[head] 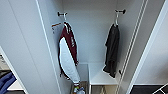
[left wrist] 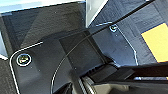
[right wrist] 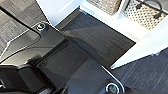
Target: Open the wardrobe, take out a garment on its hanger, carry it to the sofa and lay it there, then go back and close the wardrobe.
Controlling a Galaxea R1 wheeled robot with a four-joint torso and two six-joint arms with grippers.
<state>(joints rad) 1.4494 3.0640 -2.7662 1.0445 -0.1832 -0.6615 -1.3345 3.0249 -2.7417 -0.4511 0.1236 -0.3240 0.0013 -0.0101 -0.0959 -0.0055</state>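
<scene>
The wardrobe (head: 27, 50) is seen open; the garment (head: 111, 51) is hung on its hanger (head: 116, 21) inside, right of a dark red garment (head: 68, 53); the jaws' state cannot be told

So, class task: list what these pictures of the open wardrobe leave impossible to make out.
- Head view: the black garment covers most of its hanger, hiding its shape.
- Head view: items at the wardrobe floor are cut off by the edge and blurred.
- Right wrist view: basket contents are cropped.

1 wardrobe (head: 90, 32), doors open. 2 garments inside: 1 black jacket (head: 111, 51), 1 red-and-white one (head: 68, 56). 2 hangers, 1 each.
</scene>
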